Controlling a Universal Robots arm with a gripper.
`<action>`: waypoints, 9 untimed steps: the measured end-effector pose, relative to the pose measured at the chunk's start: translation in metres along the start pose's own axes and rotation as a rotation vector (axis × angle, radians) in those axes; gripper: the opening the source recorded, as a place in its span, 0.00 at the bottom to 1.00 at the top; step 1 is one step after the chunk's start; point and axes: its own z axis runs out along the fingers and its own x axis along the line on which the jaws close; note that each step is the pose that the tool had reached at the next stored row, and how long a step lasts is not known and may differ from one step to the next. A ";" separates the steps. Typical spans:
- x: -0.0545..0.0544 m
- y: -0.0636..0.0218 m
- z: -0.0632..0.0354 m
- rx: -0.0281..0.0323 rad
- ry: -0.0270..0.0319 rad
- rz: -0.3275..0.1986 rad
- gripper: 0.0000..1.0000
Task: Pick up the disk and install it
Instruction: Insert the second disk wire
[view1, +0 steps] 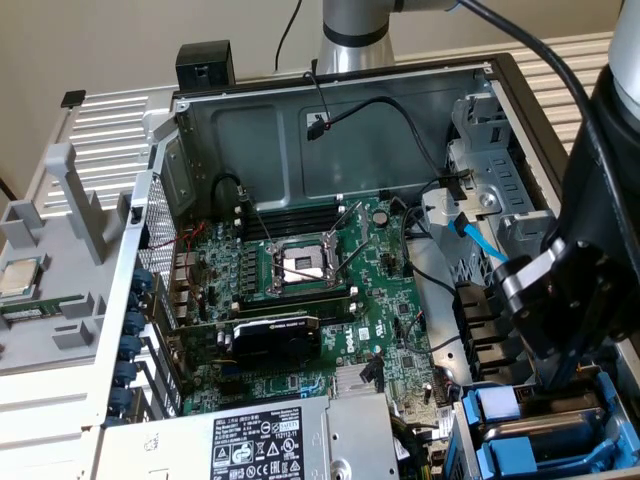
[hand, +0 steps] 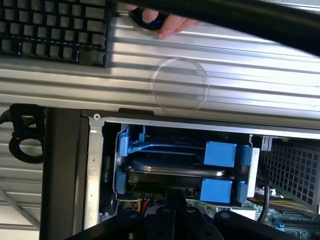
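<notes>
Across the exterior view from its left: the grey-metal open computer case (view1: 150, 190), the green motherboard (view1: 300, 290), then my black gripper (view1: 560, 375), jaws closed, lowered over the blue plastic drive bay (view1: 590, 450). The silver-metal disk in its blue carrier frame (hand: 172, 172) sits in that bay. I judge seating is in hand; the next move calls for straight, gentle pressure.
</notes>
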 end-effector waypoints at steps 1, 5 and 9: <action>0.000 0.0000 0.0004 0.0003 0.0000 0.000 0.11; 0.000 0.0000 0.0013 0.0009 0.0001 0.000 0.11; 0.000 0.0000 0.0021 0.0015 0.0001 0.000 0.11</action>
